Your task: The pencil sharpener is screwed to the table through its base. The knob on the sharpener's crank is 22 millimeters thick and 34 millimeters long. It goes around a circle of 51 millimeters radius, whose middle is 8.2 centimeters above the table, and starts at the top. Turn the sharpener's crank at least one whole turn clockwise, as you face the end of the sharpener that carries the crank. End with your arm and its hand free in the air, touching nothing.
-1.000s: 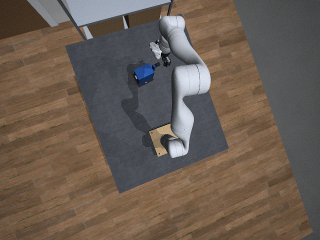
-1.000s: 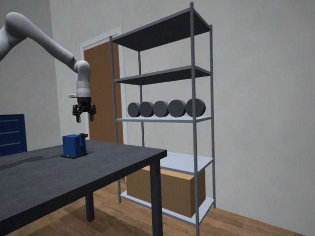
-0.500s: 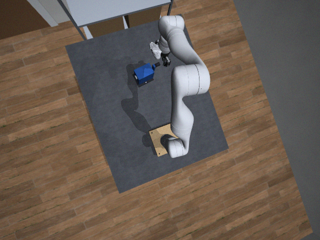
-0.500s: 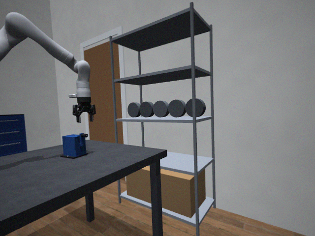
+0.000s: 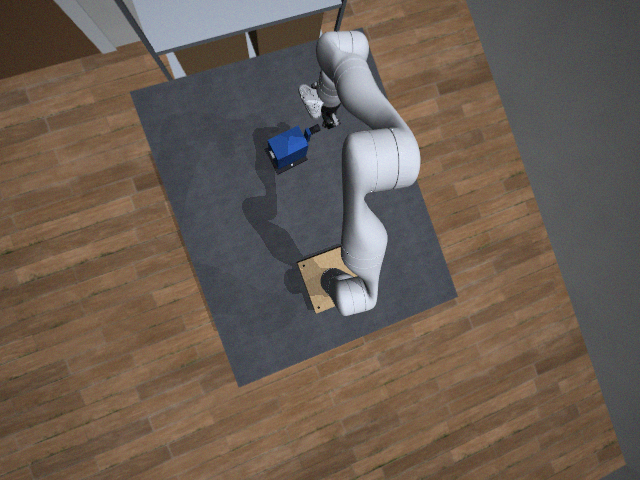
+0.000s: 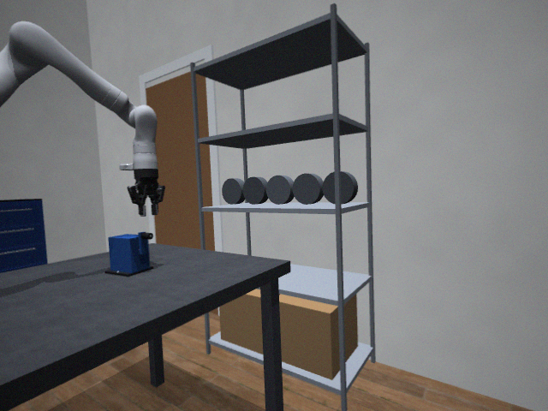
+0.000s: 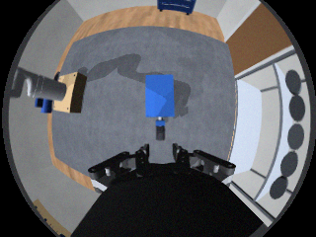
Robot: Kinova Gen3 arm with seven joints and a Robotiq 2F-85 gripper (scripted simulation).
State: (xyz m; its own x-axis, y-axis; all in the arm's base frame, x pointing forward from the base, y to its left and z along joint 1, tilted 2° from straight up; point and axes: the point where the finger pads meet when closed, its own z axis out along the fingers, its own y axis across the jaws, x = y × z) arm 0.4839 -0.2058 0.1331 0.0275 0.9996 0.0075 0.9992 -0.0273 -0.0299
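Observation:
The blue pencil sharpener (image 5: 287,146) (image 6: 128,254) (image 7: 158,94) stands on the dark grey table (image 5: 206,232) (image 6: 133,309) (image 7: 106,132). Its dark crank knob (image 5: 313,128) (image 6: 145,235) (image 7: 160,130) sits at the top of the crank, on the end that faces the table's right long edge in the top view. My gripper (image 5: 330,121) (image 6: 148,211) (image 7: 160,148) points down and hangs in the air a short way above the knob, not touching it. Its fingers stand about half apart with nothing between them.
A tall metal shelf rack (image 6: 336,176) stands past the table's far end, with several dark discs (image 6: 278,189) on one shelf and a brown box (image 6: 288,327) low down. The arm's wooden base plate (image 5: 312,281) sits on the table. A blue cabinet (image 6: 20,234) stands by the wall.

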